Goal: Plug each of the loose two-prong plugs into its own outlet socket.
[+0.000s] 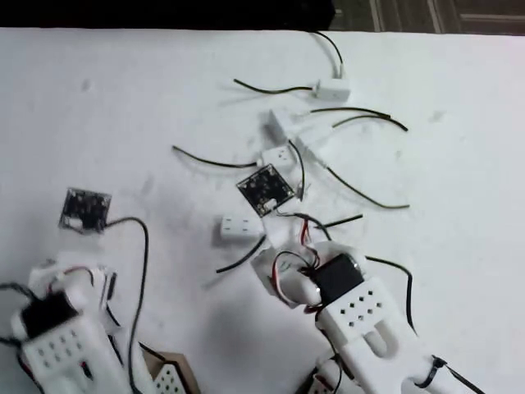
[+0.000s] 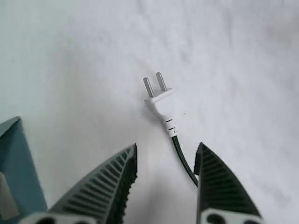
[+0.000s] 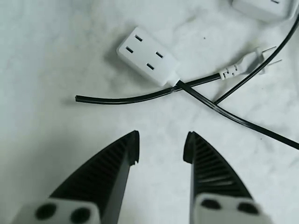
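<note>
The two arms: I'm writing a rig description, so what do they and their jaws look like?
The left arm and right arm are white shells with a plate of small holes, a black motor and thin red wires. The right arm has a black tie round it. Their jaws are black, ribbed wedges tapering to points, on white bases.

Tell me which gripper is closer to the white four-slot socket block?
Right. The right gripper sits just before the socket block; the left gripper faces a loose plug, farther off.
</note>
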